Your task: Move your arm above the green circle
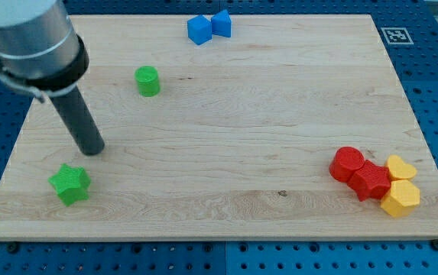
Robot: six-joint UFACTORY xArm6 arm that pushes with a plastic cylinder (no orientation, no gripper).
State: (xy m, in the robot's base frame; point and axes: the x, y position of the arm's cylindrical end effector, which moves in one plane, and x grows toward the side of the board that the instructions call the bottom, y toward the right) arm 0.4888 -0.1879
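Our tip (92,150) rests on the bare wooden surface (226,145) at the view's left, touching no block; the arm carries no gripper, only the rod. The green circle (147,81) stands apart toward the view's top right of it, the green star (70,184) nearer, below. Two blue blocks (209,27) touch at top; red blocks (360,174) and yellow blocks (400,186) cluster bottom right.

arm housing (31,38) cut off by view's top-left edge, marker tag (397,35) too small to read

Tip (92,149) between circle (147,80) above, star (70,184) below.
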